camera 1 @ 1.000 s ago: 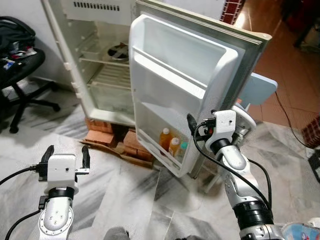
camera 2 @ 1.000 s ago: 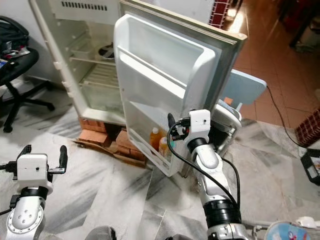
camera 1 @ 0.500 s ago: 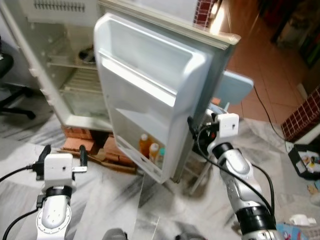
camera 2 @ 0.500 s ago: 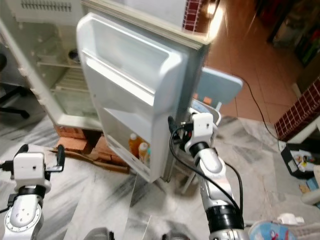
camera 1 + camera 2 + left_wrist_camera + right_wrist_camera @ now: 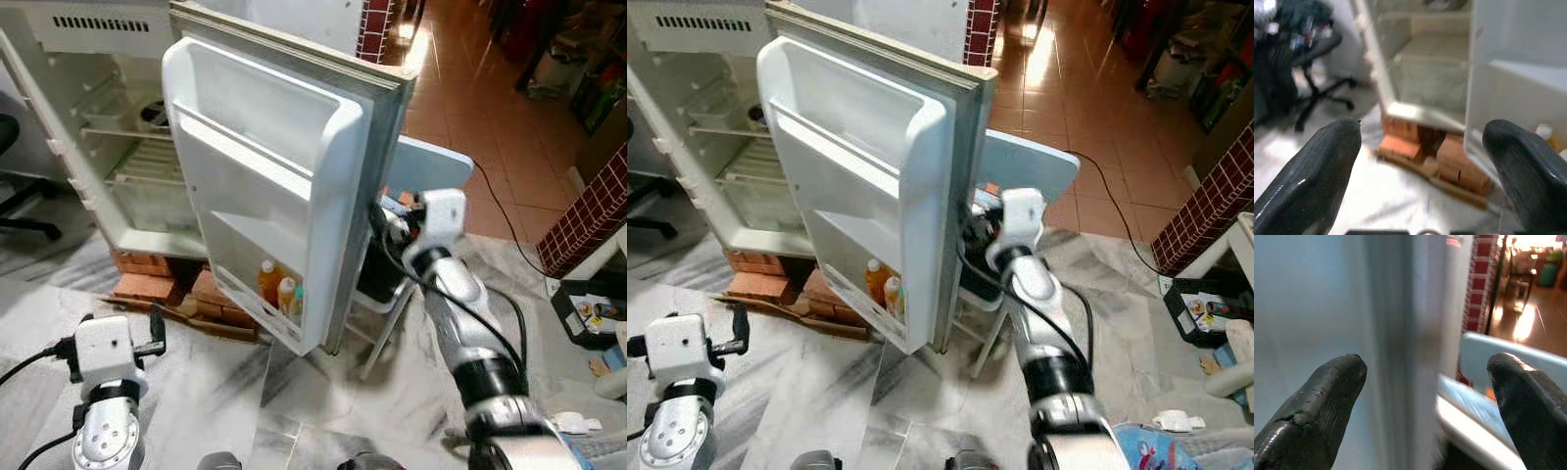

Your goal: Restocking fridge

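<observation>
The fridge (image 5: 108,127) stands open at about ten o'clock from us, its shelves nearly bare, and its door (image 5: 265,196) now sits at twelve o'clock with the outer edge turned toward us. Over the last second our view has swung right, so more of the tiled floor and the brick pillar at one o'clock has come into sight; that shift is mostly the camera's. Relative to the door, though, our right gripper (image 5: 384,223) has moved: it was just in front of the door's lower edge and now sits at or just behind that edge, beside the pale blue chair (image 5: 431,171). In the right wrist view its fingers (image 5: 1312,406) are spread wide, with the door's edge running between them, not clamped. We judge that we are steadying or repositioning the door rather than loading anything. The bottles (image 5: 277,289) sit in the lowest door shelf, at about eleven o'clock. Our left gripper (image 5: 118,343) waits low at eight o'clock, jaws apart and holding nothing, facing the bricks (image 5: 1459,159) under the fridge. With both grippers empty, restocking seems barely begun; an item has yet to be fetched.
</observation>
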`<state>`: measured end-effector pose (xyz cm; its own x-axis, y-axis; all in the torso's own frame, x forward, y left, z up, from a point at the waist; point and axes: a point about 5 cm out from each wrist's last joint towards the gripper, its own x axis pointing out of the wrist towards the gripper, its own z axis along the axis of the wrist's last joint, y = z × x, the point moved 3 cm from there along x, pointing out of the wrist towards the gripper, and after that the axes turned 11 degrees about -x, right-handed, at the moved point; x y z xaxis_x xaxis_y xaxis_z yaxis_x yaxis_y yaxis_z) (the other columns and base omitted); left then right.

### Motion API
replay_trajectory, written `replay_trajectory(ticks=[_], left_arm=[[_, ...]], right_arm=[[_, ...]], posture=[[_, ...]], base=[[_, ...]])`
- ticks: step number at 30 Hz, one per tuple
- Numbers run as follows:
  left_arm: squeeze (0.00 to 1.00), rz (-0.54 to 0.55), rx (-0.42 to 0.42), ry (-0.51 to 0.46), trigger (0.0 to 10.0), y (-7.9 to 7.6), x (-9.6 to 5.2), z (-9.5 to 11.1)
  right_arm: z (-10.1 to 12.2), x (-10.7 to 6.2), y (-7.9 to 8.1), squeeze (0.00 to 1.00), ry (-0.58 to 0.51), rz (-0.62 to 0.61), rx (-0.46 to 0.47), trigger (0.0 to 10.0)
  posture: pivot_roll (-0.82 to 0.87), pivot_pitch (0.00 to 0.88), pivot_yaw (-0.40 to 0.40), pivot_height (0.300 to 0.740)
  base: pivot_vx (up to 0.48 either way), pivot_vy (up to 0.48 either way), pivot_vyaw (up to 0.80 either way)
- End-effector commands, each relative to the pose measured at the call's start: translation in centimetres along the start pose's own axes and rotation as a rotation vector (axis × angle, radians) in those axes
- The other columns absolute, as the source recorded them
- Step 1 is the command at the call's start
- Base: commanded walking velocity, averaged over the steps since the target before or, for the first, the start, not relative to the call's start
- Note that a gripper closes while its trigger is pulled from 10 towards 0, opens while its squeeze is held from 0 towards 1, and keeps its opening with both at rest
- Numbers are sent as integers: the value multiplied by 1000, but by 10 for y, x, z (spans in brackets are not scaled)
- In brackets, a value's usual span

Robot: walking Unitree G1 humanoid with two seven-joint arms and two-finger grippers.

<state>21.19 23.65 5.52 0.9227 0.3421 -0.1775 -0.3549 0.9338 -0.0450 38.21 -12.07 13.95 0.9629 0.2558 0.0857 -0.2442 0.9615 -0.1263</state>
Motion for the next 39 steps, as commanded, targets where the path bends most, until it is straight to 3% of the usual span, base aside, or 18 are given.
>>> replay_trajectory(ticks=[1,3,9,14,15,16,18,22,24,27,28,30,33,37,39], left_arm=[[0,7,-20,22,10000,0,-1,-4],[0,-1,-17,20,10000,-1,-2,-3],[0,1,-19,28,10000,-2,-2,-2],[0,-2,-22,36,10000,-1,-3,-2],[0,-3,-22,37,10000,-1,-3,-3],[0,-9,-21,38,10000,-2,-3,-3],[0,-13,-21,38,10000,-2,-3,-3],[0,-6,-29,50,10000,-1,-3,-4],[0,-5,-32,52,10000,-1,-3,-4],[0,-6,-31,53,10000,0,-3,-4],[0,-6,-31,51,10000,0,-3,-3],[0,-4,-31,48,10000,0,-3,-3],[0,2,-21,29,10000,1,-5,0],[0,-16,6,4,10000,-1,-7,3],[0,-47,46,-23,10000,-7,-8,7]], right_arm=[[7,8,-3,0,-18,-19,5,10000],[19,21,1,0,-32,-26,17,10000],[29,34,6,0,-31,-33,23,10000],[45,41,41,0,-86,182,305,10000],[49,38,50,0,-104,253,369,10000],[61,28,69,0,-167,417,457,10000],[66,22,75,0,-190,481,478,10000],[90,-8,95,0,-285,735,521,10000],[96,-22,97,0,-294,844,556,10000],[89,-36,96,0,-260,935,533,10000],[68,-41,90,0,-189,933,471,10000],[54,-48,86,0,-138,948,446,10000],[22,-78,79,0,-7,1048,346,10000],[2,-92,76,0,75,1049,269,10000],[-16,-95,73,0,136,974,183,10000]], posture=[[101,57,-43,740],[111,57,-47,740],[121,57,-54,740],[124,55,-54,740],[122,56,-52,740],[120,56,-50,740],[120,56,-50,740],[117,59,-40,740],[114,60,-38,740],[114,60,-38,740],[116,60,-40,740],[116,60,-40,740],[119,65,-45,740],[114,65,-47,740],[110,65,-47,740]], base=[[0,0,0],[0,0,0],[0,0,0],[0,0,0],[0,0,0],[0,0,0],[0,0,0],[0,0,0],[0,0,0],[0,0,0],[0,0,0],[0,0,0],[0,0,0],[0,0,0],[0,0,0]])
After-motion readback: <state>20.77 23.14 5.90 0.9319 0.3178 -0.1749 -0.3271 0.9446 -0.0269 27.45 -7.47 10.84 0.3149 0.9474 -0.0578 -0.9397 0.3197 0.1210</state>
